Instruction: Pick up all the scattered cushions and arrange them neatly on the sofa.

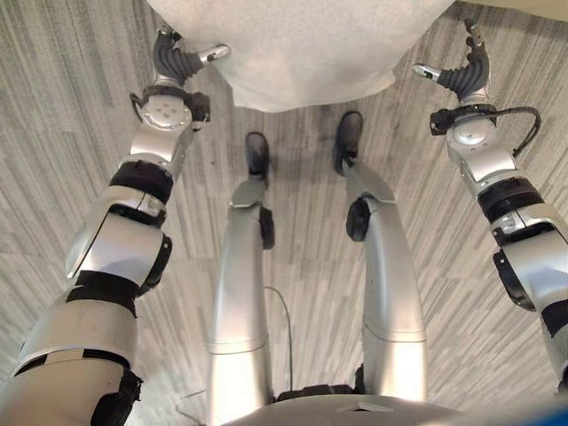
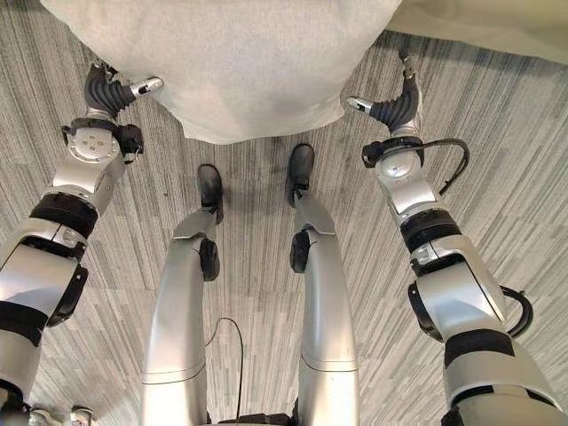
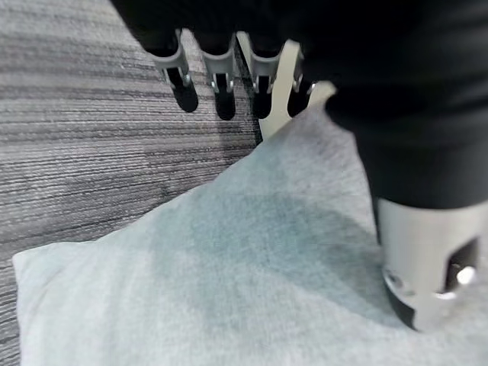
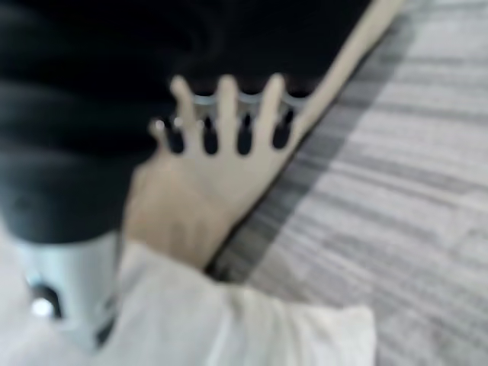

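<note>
A large pale grey cushion [image 1: 302,49] fills the top middle of the eye views, above the grey striped carpet. My left hand [image 1: 177,58] is at its left edge and my right hand [image 2: 395,105] at its right corner. In the left wrist view the fingers [image 3: 221,84] are straight over the carpet past the cushion's [image 3: 229,267] edge, and the thumb lies on the fabric. In the right wrist view the fingers [image 4: 229,114] are also straight, with the cushion's corner [image 4: 267,328] under the thumb side. Whether the cushion hangs or rests on the floor, I cannot tell.
A beige surface [image 2: 497,31] runs across the far right corner beyond the right hand, and its edge [image 4: 358,46] shows in the right wrist view. Grey striped carpet [image 1: 71,177] spreads on both sides of the cushion.
</note>
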